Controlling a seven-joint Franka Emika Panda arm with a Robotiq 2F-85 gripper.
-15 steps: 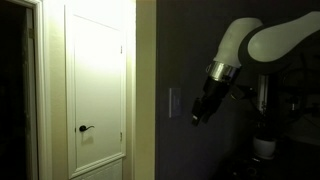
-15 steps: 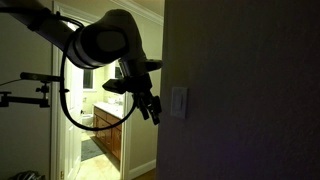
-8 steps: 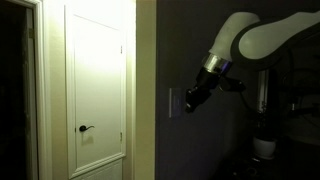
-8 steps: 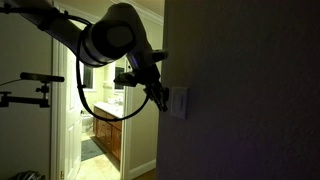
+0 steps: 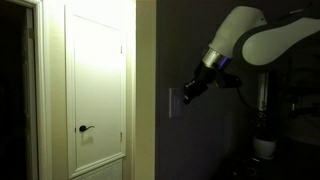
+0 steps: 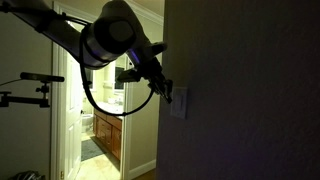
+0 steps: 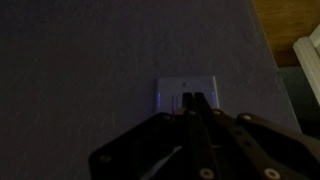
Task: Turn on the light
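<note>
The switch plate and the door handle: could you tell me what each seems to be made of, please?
The switch plate looks like smooth pale plastic, given its even, flat face. The door handle looks like dark metal, though it is too small to confirm.

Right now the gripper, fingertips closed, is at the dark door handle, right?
No. The wrist view shows the gripper, fingertips closed, at the pale switch plate on the dark wall; the door handle sits apart on the white door in an exterior view.
</note>
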